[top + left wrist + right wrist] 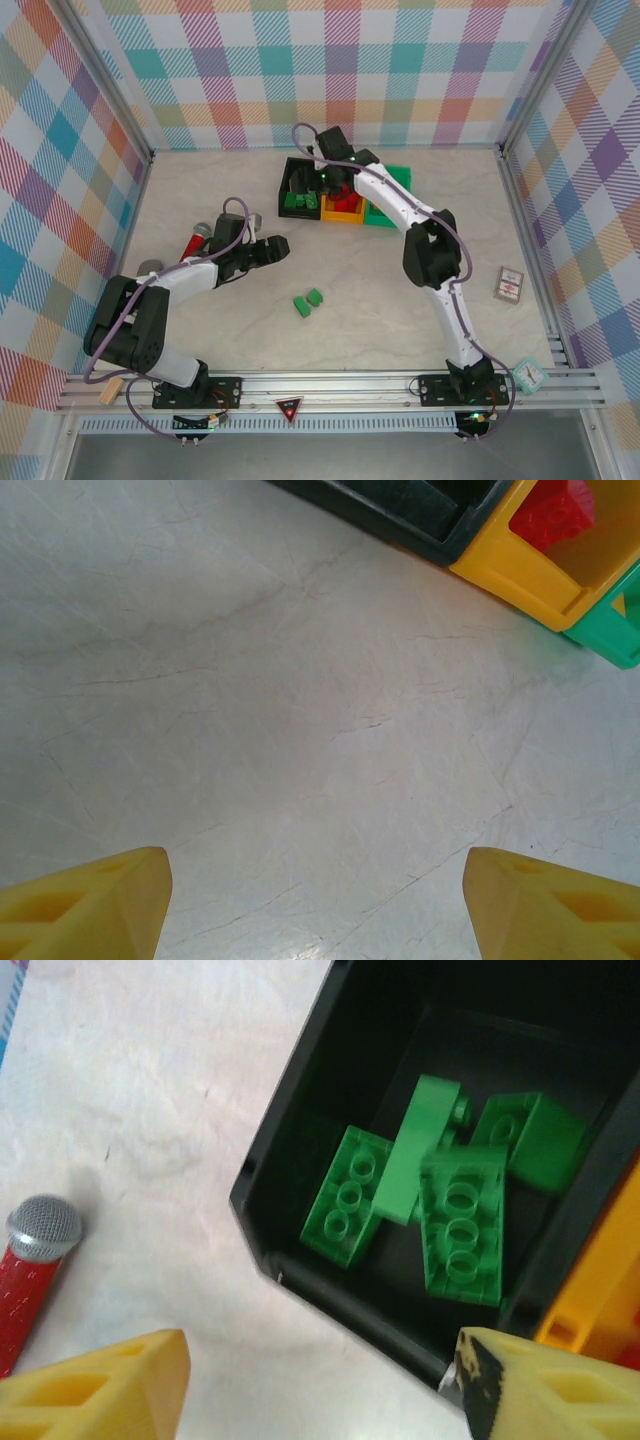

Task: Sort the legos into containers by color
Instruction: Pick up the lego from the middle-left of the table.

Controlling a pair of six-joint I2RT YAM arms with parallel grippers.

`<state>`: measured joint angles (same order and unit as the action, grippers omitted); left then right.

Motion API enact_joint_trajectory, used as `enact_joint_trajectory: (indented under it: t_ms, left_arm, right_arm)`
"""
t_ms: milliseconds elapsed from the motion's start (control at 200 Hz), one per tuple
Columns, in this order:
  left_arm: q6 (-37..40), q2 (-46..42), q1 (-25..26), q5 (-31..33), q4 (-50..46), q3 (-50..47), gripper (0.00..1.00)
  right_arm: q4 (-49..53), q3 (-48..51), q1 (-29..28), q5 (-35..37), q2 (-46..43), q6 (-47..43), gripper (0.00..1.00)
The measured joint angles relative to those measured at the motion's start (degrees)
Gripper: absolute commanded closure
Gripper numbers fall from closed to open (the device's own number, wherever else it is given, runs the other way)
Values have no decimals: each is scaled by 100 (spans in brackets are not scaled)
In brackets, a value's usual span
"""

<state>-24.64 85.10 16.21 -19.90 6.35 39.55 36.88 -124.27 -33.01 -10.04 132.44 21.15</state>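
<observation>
The right tool hangs over the black bin, its yellow fingers spread wide and holding nothing. Green legos lie jumbled inside the bin. The left tool is spread as well and empty, above bare tabletop short of the bins. Two loose legos, both green, lie on the tabletop between the arms. A red lego sits in the orange bin. The green bin is cut off at the edge, and I cannot make out what is in it.
</observation>
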Motion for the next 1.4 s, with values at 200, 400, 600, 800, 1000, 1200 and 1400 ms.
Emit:
enact_joint_trajectory:
  t_ms: [200, 400, 600, 800, 1000, 1200, 1400]
  left_arm:
    - [0, 0, -2, -15, 4, -2, 23]
    - [0, 0, -2, -68, 9, -4, 24]
    - [-2, 13, 7, -205, 118, -4, 24]
    - [-2, 131, 173, -210, 177, -4, 24]
    - [70, 129, 638, -79, -11, 44, 24]
    - [267, -42, 1272, 216, -601, 256, 25]
    - [682, -170, 2037, 619, -1499, 706, 28]
  right_arm:
    - [-595, 1707, -7, -208, -1412, 17, 23]
    - [-1213, 3220, -7, -177, -2728, -125, 6]
    - [-1506, 4896, -7, 164, -3823, -306, 1]
    - [-1790, 5840, -7, 557, -4564, -393, 1]
    - [-1961, 6467, -7, 1062, -5010, -457, 1]
    - [-2063, 6839, -7, 1469, -5180, -627, 1]
    - [-2334, 7381, -7, 1683, -5217, -721, 1]
